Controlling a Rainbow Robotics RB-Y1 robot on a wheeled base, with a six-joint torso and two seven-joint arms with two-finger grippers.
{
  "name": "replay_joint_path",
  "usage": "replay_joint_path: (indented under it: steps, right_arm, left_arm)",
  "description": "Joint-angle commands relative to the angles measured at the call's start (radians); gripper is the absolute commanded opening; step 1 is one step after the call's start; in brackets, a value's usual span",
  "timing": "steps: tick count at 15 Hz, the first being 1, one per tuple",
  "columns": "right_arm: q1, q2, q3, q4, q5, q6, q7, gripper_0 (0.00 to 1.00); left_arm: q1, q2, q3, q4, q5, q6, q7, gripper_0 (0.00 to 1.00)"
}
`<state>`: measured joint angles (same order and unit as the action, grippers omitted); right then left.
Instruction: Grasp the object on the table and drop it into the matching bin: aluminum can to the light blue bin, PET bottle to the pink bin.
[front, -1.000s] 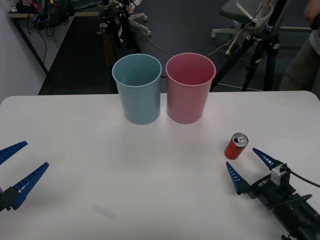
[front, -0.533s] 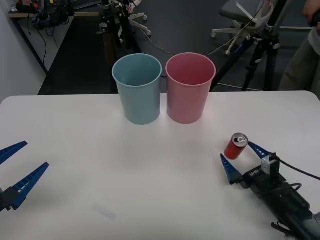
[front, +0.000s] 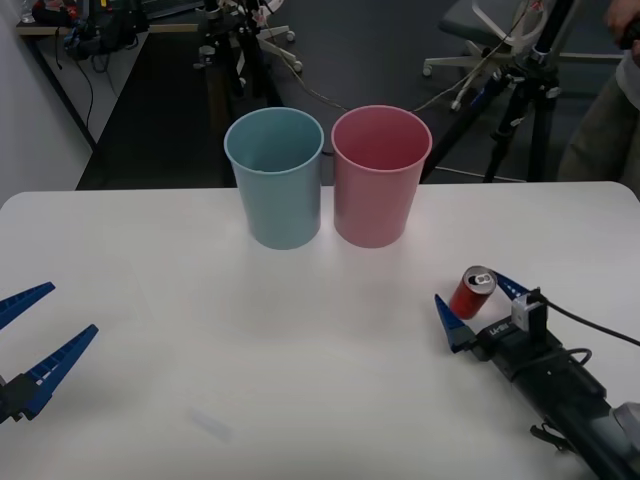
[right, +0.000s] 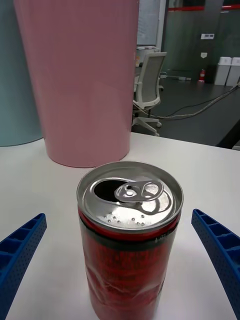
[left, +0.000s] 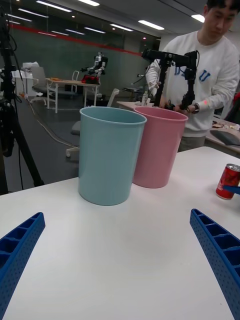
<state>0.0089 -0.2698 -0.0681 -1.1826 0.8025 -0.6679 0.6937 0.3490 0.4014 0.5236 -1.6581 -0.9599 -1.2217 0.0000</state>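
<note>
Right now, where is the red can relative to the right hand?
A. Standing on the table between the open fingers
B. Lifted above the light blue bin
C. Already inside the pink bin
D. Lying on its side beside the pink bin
A: the aluminum can stands upright on the table, with the right hand around it, one blue finger on each side and neither touching it.

Aluminum can (right: 130, 240) base — cut off (pink bin (right: 80, 80) rim too).

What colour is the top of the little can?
The aluminum can has a silver top above its red body, seen best in the right wrist view.
</note>
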Motion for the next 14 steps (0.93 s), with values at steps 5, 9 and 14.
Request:
replay_joint_path:
  steps: [5,9,14]
  right_arm:
    - [-0.023,0.0,0.021,0.0,0.003,0.059,-0.006,1.0]
    - [-0.021,0.0,0.028,0.0,0.004,0.06,-0.019,0.85]
    - [-0.021,0.0,0.03,0.0,0.004,0.062,-0.033,0.0]
  left_arm:
    - [0.0,0.0,0.0,0.0,0.0,0.0,0.0,1.0]
    - [0.0,0.0,0.0,0.0,0.0,0.0,0.0,1.0]
    - [0.0,0.0,0.0,0.0,0.0,0.0,0.0,1.0]
